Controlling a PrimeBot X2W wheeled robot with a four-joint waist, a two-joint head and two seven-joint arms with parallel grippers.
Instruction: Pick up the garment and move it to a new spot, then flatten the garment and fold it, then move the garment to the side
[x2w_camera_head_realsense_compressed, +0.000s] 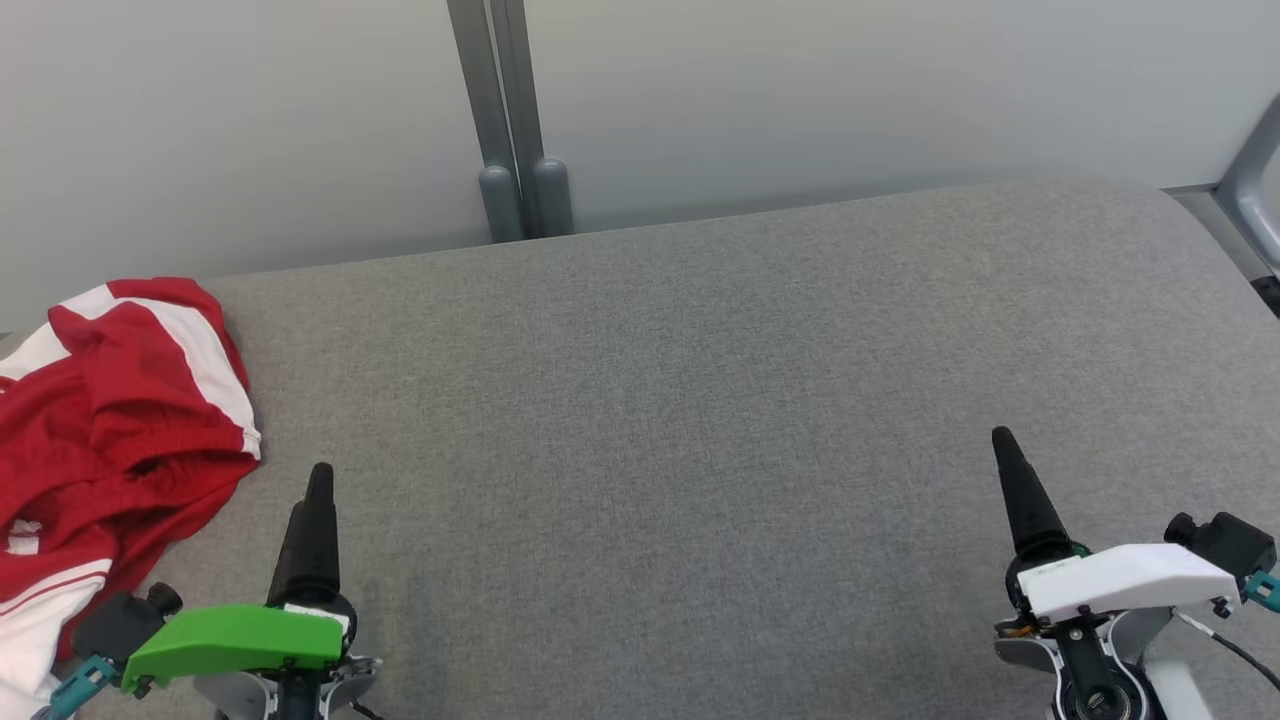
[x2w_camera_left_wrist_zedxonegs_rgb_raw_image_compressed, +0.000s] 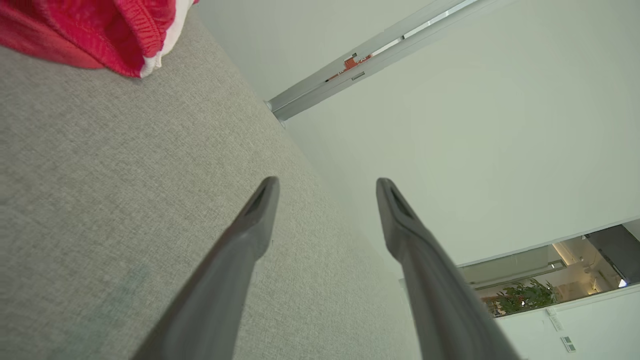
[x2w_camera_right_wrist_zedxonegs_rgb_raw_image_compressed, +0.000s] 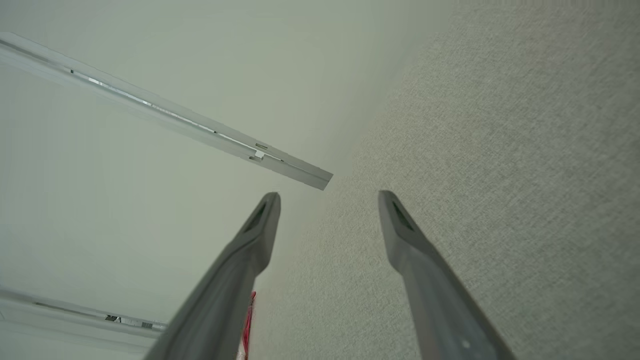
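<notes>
Head view: one garment (x2w_camera_head_realsense_compressed: 110, 440) on table (x2w_camera_head_realsense_compressed: 700, 400); left hand (x2w_camera_head_realsense_compressed: 318, 480), right hand (x2w_camera_head_realsense_compressed: 1003, 440) spread.

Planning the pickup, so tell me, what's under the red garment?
The garment lies crumpled on the grey surface, which shows along its right edge. Whatever is beneath the folds is covered and cannot be seen.
</notes>
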